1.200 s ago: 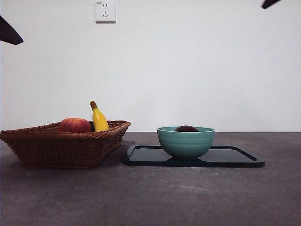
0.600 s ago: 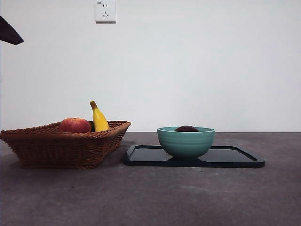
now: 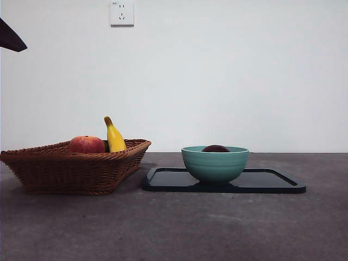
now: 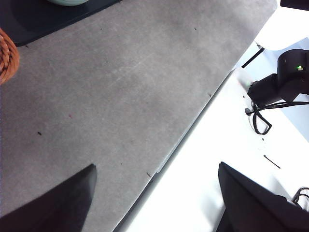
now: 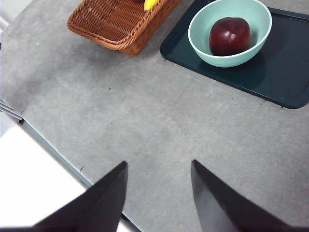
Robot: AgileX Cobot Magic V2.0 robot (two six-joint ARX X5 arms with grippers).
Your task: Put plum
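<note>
Both claws apart; one plum (image 5: 229,36) in one bowl (image 5: 199,42)

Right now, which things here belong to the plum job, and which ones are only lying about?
Belong to the job:
- plum, inside the green bowl
- left gripper and right gripper, both open, holding nothing

Lying about:
- black tray
- wicker basket
- red-orange fruit
- banana

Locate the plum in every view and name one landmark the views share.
Front view: plum just peeks above the green bowl rim.
Left wrist view: plum not visible.
Right wrist view: plum lies inside the bowl.
Shared landmark: the dark tray under the bowl.
</note>
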